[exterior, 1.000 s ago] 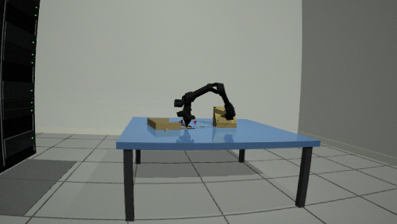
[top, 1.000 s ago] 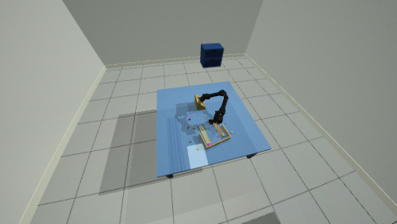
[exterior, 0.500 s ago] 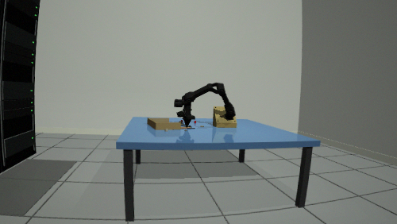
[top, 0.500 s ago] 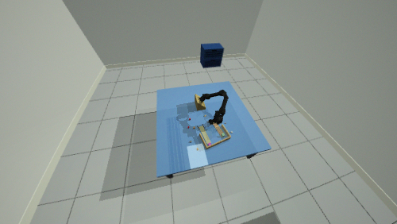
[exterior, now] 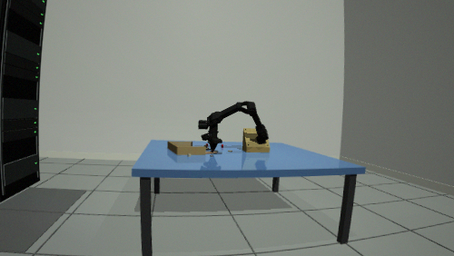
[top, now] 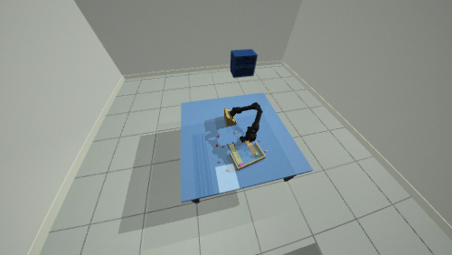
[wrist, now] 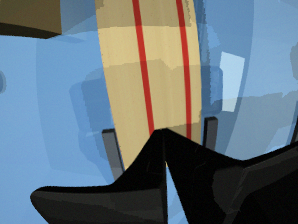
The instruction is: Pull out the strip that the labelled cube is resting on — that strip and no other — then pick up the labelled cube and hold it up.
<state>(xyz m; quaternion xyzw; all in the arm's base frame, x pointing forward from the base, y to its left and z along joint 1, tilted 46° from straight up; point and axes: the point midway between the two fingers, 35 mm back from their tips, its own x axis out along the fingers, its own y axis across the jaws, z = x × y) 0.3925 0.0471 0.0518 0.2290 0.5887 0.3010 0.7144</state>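
Note:
A tan strip with two red lines (wrist: 165, 95) runs up the wrist view; it looks like the right-hand strip (top: 250, 147) in the top view, reaching out of the tray. My gripper (wrist: 161, 135) (exterior: 213, 151) is shut, its fingertips together over the strip's near part, with nothing seen between them. Whether they touch the strip is unclear. A green cube (top: 257, 154) is at this strip's far end. A pale yellow-green strip (top: 235, 154) lies along the tray's left side, with a magenta cube (top: 240, 165) at its end. No label is legible on either cube.
The tan-walled tray (top: 251, 163) (exterior: 188, 150) is on the blue table (top: 199, 118) (exterior: 291, 165). Dark grey upright pieces (wrist: 211, 136) flank the striped strip. Small red pieces (top: 217, 146) and several tan bits lie around. The arm's tan base (top: 230, 118) (exterior: 256, 147) stands behind.

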